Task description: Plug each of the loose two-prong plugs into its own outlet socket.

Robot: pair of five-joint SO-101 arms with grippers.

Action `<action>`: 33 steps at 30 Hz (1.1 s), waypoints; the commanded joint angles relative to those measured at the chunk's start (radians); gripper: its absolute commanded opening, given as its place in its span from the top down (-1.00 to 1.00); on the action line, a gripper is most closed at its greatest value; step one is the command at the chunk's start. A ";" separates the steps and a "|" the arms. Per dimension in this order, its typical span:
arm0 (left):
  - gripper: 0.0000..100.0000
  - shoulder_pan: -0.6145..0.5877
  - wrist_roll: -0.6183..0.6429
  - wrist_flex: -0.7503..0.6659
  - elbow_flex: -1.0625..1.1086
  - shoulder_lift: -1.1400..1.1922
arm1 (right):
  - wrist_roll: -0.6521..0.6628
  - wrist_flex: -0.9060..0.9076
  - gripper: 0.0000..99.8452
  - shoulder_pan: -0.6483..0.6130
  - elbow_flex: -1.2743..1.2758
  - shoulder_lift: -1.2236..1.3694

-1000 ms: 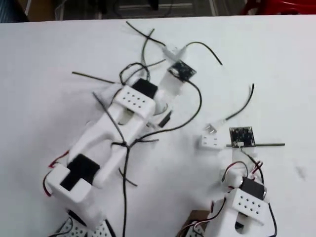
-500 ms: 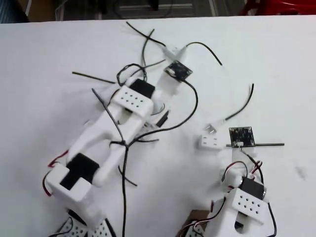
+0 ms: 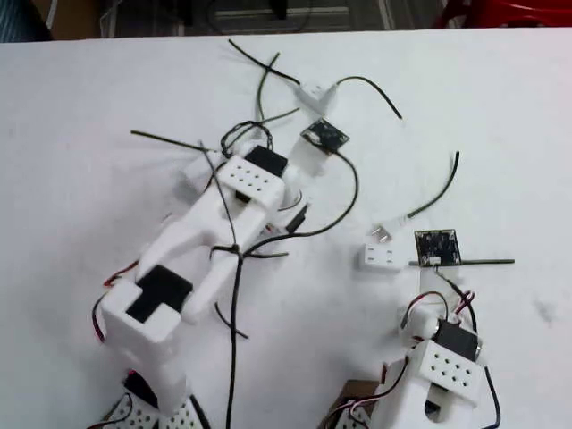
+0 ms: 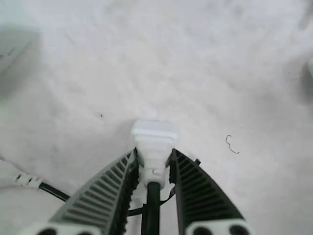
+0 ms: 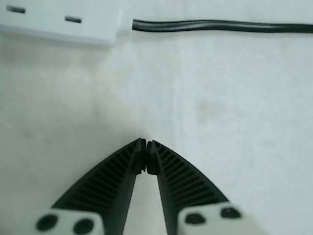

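Note:
My left gripper [image 4: 153, 157] is shut on a white two-prong plug [image 4: 154, 139] whose black cord runs back between the fingers. In the high view that plug [image 3: 313, 90] lies near the middle of the table, at the tip of the left arm. My right gripper [image 5: 145, 149] is shut with nothing in it, just short of a white outlet socket [image 5: 58, 22] and its black cord [image 5: 220, 25]. The high view has this outlet socket [image 3: 382, 257] right of centre, with a loose plug [image 3: 382, 234] just behind it on a thin cord.
Black cords [image 3: 234, 295] trail over and around the left arm across the middle of the white table [image 3: 80, 107]. Another small white connector [image 4: 24, 180] lies near the left gripper. A straight black cord [image 3: 474, 262] runs right from the outlet.
The left arm's elbow and wrist have shifted slightly toward the right, dragging the cords along, with the plug still in its grip. The right arm has not moved.

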 commanded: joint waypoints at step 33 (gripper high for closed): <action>0.46 -0.110 0.032 0.041 -0.097 0.068 | 0.000 -0.015 0.96 0.004 -0.002 -0.004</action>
